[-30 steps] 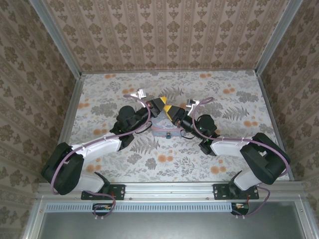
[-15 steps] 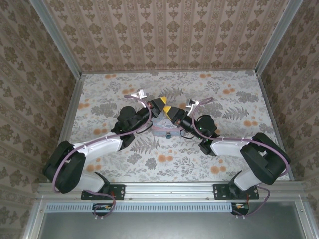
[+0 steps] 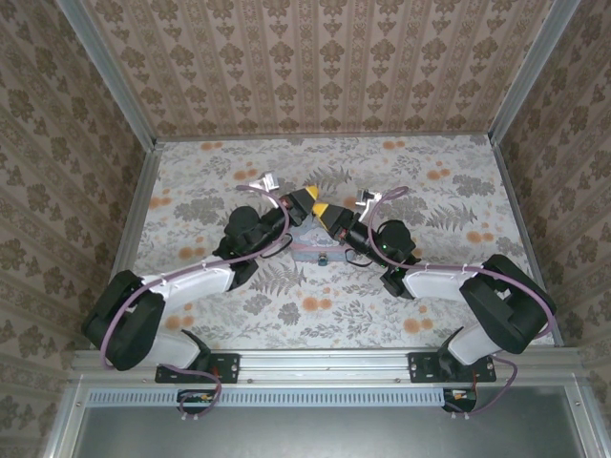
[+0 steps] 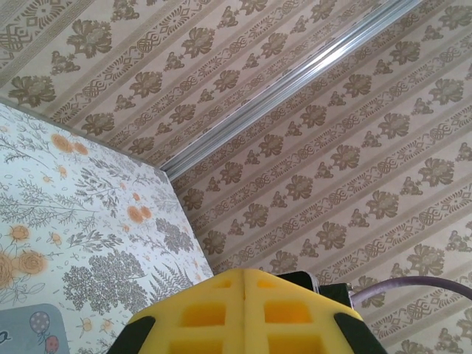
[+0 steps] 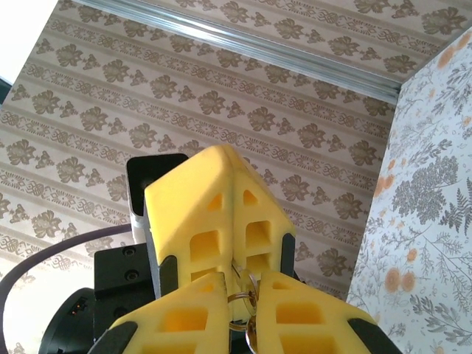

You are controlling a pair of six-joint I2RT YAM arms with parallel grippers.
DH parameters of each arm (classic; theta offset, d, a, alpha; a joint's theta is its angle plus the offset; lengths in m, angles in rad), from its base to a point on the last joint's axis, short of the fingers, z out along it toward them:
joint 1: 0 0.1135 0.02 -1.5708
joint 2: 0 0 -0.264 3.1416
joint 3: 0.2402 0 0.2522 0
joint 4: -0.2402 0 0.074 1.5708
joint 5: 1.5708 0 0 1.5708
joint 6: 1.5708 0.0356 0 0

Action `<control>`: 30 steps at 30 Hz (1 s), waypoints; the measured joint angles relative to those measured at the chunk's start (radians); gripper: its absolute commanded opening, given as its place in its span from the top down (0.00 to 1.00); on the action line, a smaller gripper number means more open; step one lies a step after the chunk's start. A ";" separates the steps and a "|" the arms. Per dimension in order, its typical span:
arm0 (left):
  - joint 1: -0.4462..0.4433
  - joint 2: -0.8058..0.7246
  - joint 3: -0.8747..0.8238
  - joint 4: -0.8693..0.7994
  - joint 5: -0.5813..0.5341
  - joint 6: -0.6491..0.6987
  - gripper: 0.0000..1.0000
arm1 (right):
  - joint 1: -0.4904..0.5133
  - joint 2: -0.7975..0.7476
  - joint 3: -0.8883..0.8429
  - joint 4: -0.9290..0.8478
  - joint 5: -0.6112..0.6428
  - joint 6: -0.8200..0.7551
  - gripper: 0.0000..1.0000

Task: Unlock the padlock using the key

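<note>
Above the pastel tin [image 3: 307, 246], my left gripper [image 3: 306, 201] and right gripper [image 3: 324, 209] meet tip to tip. In the right wrist view the left gripper [image 5: 234, 240] is shut, and a silvery key ring [image 5: 240, 295] comes out of the seam between its fingers. My right gripper [image 5: 243, 280] is closed around that ring, and a thin metal piece, the key [image 5: 251, 335], sits in the narrow gap between its pads. The small blue padlock [image 3: 324, 258] hangs at the tin's near edge. In its own view the left gripper [image 4: 243, 274] has its yellow pads pressed together.
The floral tabletop [image 3: 401, 181] is walled in by patterned panels [image 3: 315, 67] with metal corner rails. A corner of the tin [image 4: 26, 332] lies below the left wrist. Purple cables [image 3: 258, 186] loop off both wrists.
My right gripper's fingers have closed in on the ring and key. The left gripper has stayed shut, almost in place.
</note>
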 measured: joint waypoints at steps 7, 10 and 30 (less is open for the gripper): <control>-0.004 -0.001 -0.018 0.029 -0.014 -0.015 1.00 | 0.000 0.000 0.000 -0.004 0.000 0.000 1.00; -0.006 -0.002 -0.018 0.028 -0.021 -0.016 0.78 | 0.000 0.000 -0.001 -0.004 0.000 0.000 1.00; 0.112 -0.460 -0.081 -0.552 -0.005 -0.016 0.19 | -0.042 -0.161 -0.104 -0.134 -0.013 -0.055 1.00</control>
